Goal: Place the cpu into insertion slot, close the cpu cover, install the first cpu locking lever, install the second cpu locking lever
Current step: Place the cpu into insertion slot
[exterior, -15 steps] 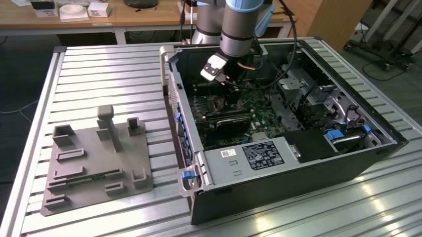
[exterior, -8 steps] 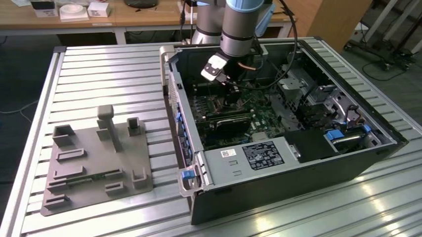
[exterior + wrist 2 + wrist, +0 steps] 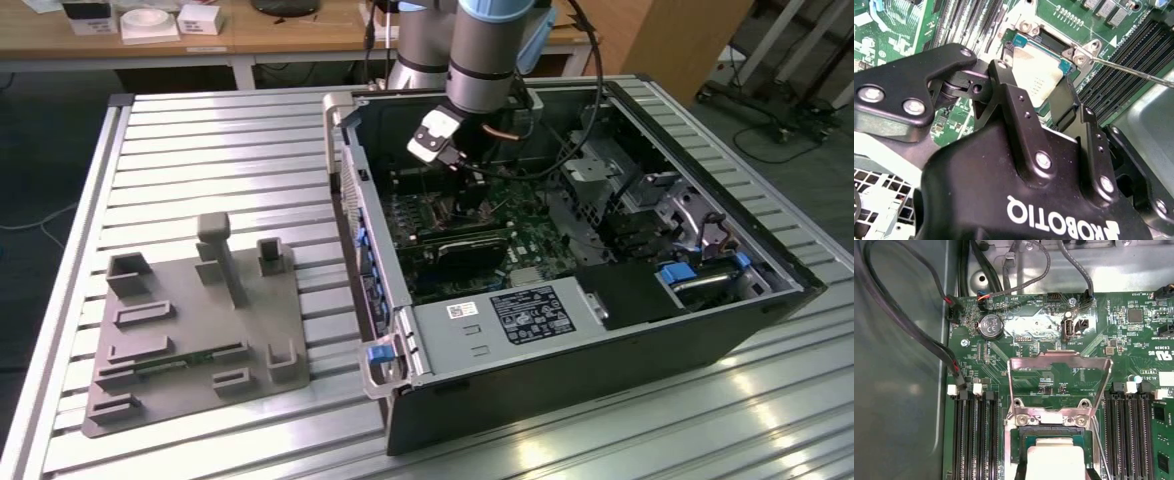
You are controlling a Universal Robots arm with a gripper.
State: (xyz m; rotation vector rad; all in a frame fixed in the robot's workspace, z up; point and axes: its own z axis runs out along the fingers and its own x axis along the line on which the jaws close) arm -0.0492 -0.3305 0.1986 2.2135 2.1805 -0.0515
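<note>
The cpu (image 3: 1035, 70), a flat chip with a silver-grey top, lies in or just over the insertion slot (image 3: 1046, 40), a dark socket with a silvery rim on the green board. My gripper (image 3: 1036, 85) is shut on the cpu, with one black finger (image 3: 1010, 97) against each of two opposite edges. In the first wrist view the cpu (image 3: 1059, 455) sits over the insertion slot (image 3: 1021, 440). The cpu cover (image 3: 1059, 362) stands swung open behind the slot, its window showing board. A thin locking lever (image 3: 1134, 72) sticks out beside the socket. In the exterior view my gripper (image 3: 461, 185) reaches into the computer case.
Long memory slots (image 3: 971, 440) run along both sides of the socket. Cables (image 3: 914, 335) hang along the case wall. The open computer case (image 3: 400, 350) lies on a slatted metal table (image 3: 200, 150). A grey fixture plate (image 3: 194, 330) sits at the exterior view's left.
</note>
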